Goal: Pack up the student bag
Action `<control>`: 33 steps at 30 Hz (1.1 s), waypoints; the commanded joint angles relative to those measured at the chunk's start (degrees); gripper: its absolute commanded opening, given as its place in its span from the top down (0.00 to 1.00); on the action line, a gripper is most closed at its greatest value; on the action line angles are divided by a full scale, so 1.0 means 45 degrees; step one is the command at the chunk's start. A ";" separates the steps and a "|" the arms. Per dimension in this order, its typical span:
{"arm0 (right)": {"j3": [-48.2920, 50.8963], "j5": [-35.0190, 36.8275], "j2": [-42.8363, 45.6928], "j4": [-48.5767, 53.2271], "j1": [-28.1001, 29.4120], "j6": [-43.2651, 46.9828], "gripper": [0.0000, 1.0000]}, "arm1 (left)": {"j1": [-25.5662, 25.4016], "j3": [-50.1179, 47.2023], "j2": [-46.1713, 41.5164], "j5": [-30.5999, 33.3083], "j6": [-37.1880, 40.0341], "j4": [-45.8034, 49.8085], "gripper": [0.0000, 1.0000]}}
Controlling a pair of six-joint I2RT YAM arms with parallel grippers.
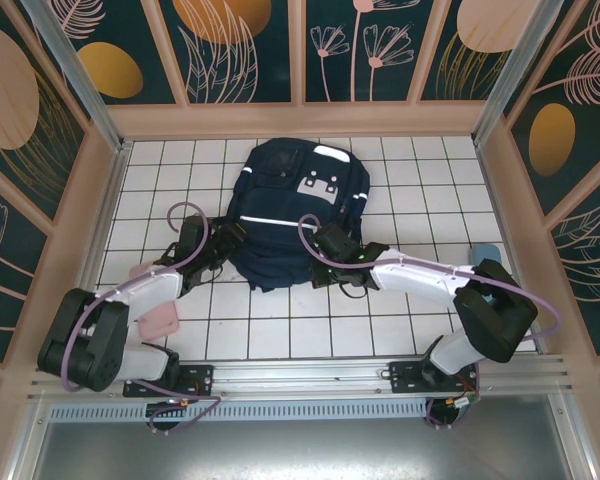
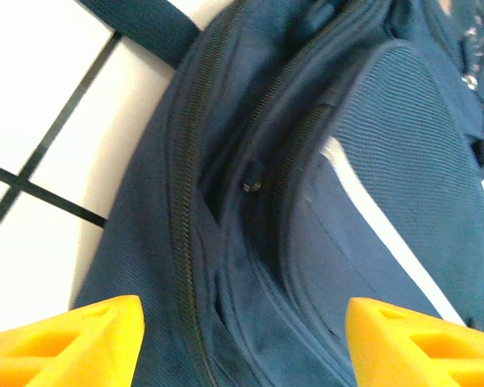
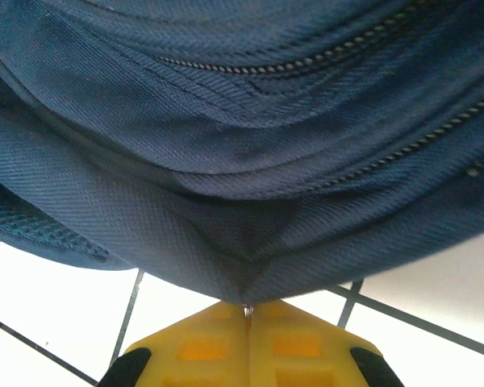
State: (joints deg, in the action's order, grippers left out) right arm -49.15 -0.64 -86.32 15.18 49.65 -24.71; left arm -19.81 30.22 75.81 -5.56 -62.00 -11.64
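The student bag (image 1: pixel 295 205), a big dark navy backpack with a thin white stripe, lies flat in the middle of the white tiled table. My left gripper (image 1: pixel 225 240) is at its lower left side. In the left wrist view the yellow fingers (image 2: pixel 81 343) stand wide apart and open over the bag's zipped seams (image 2: pixel 250 242), holding nothing. My right gripper (image 1: pixel 325 245) is at the bag's lower right edge. In the right wrist view it (image 3: pixel 248 308) is shut, pinching the bag's fabric (image 3: pixel 226 161), which is drawn into a peak with a small metal piece at the tips.
A pale pink object (image 1: pixel 161 321) lies by the left arm and a light blue one (image 1: pixel 485 251) near the right wall. Wooden walls fence the table on three sides. A dark strap (image 2: pixel 145 28) trails off the bag's left side.
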 commanded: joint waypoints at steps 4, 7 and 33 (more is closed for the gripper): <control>-0.0474 -0.0448 -0.0346 -0.0815 0.0220 -0.0271 1.00 | -0.0780 0.0221 -0.1295 -0.0673 -0.0445 0.1734 0.33; -0.0517 -0.0357 -0.0377 -0.0854 0.0217 -0.0232 1.00 | -0.1241 -0.0022 -0.1579 -0.0561 -0.1375 0.1804 0.33; -0.0557 0.0687 0.0160 -0.0111 0.0125 -0.0102 1.00 | -0.1710 -0.0007 0.0780 0.0223 -0.2702 0.0362 0.77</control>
State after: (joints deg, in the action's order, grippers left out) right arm -49.78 0.16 -87.57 13.96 50.00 -25.89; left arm -27.18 31.20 79.13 -8.12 -72.53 -7.49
